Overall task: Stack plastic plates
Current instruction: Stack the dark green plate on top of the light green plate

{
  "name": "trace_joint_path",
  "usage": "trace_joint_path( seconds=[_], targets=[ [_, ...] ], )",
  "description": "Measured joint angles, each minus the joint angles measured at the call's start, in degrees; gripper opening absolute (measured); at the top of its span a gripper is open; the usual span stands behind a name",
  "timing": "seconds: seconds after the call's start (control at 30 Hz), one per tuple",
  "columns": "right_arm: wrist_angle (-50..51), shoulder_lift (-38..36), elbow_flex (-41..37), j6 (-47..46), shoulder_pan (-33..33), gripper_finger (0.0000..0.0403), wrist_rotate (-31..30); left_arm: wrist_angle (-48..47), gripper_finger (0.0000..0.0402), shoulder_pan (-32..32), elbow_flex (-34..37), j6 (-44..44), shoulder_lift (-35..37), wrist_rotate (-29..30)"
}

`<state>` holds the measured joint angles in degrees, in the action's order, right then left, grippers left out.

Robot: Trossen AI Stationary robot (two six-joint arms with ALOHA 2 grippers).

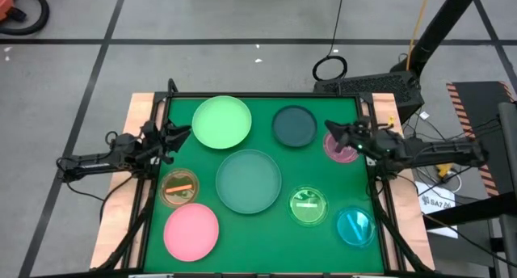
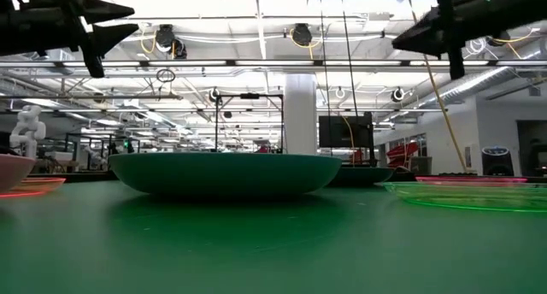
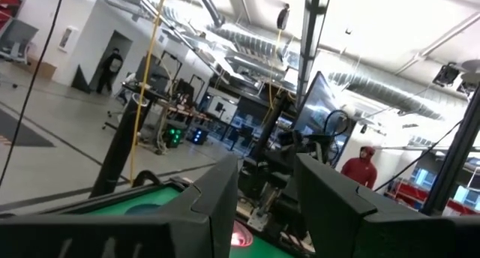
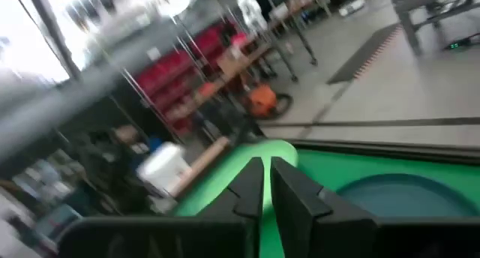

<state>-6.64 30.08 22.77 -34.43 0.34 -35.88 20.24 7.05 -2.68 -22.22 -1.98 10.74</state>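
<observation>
Eight plates lie flat on the green mat, none stacked. Large: light green (image 1: pixel 221 122) at the far side, grey-teal (image 1: pixel 248 180) in the middle, pink (image 1: pixel 191 231) near-left. Dark teal (image 1: pixel 294 126) sits far-right of centre. Small translucent ones: amber (image 1: pixel 179 187), green (image 1: pixel 308 206), cyan (image 1: pixel 355 226), and magenta (image 1: pixel 339 146), partly under the right arm. My left gripper (image 1: pixel 184 135) hangs open, raised above the mat's left side between the light green and amber plates. My right gripper (image 1: pixel 329 131) is shut, raised over the magenta plate's far-left edge.
A black frame (image 1: pixel 266 95) borders the mat, with wooden table edges (image 1: pixel 137 108) outside it. Bare mat (image 1: pixel 266 246) lies near the front edge between the pink and green plates. A person in red (image 3: pixel 363 168) stands far off in the room.
</observation>
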Motion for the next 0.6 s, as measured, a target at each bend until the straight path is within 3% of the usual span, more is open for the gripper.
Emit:
trace_joint_path(
  seconds=[0.33, 0.6],
  targets=[
    [23.94, 14.78, 17.46, 0.96, 0.0, 0.0022, 0.08, -2.7, 0.0138, 0.0, 0.0, -2.33, 0.0, -0.02],
    [24.72, 23.08, 23.39, 9.93, 0.0, 0.0022, 3.17, -2.95, 0.0138, 0.0, 0.0, -2.31, 0.0, -0.02]
  ],
)
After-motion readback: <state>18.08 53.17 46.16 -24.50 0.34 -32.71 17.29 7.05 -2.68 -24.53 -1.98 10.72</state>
